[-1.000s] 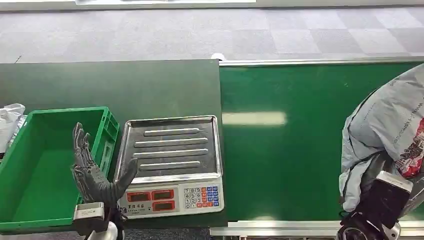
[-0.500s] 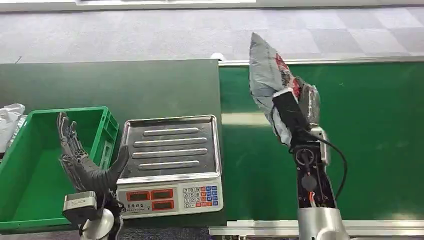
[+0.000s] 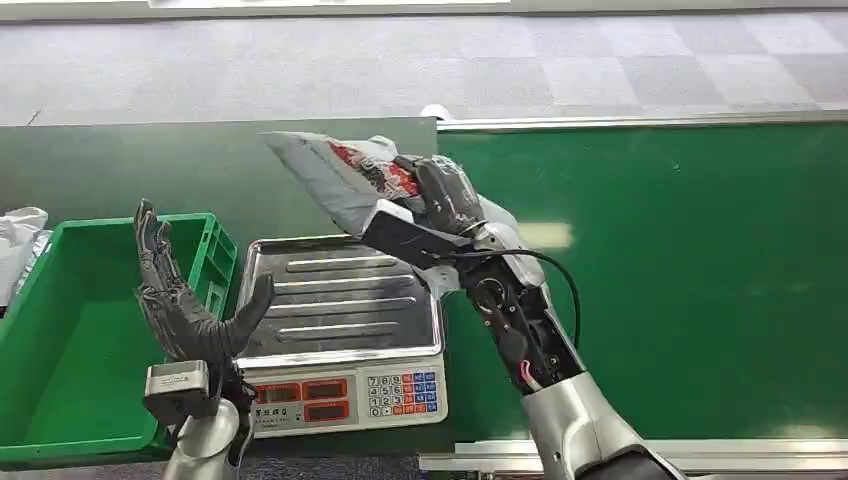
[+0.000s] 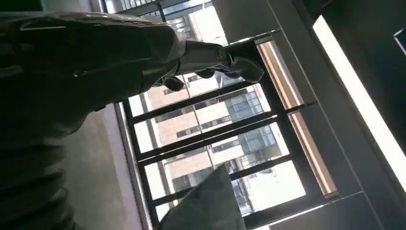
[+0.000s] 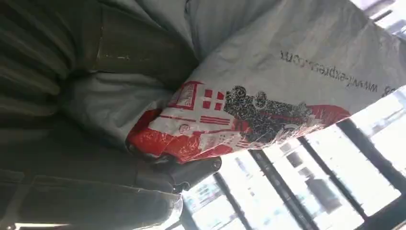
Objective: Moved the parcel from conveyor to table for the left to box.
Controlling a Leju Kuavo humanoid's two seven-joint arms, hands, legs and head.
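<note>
Parcel, a soft grey plastic mailer with red print [image 3: 345,175], hangs tilted in the right hand's [image 3: 440,195] grip above the steel scale tray [image 3: 340,295] on the desk, and could slip or land askew, while the left hand [image 3: 180,305] waits spread wide.

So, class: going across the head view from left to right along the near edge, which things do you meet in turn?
White bag → green crate → left hand → weighing scale → right hand holding the parcel → green conveyor belt.
</note>
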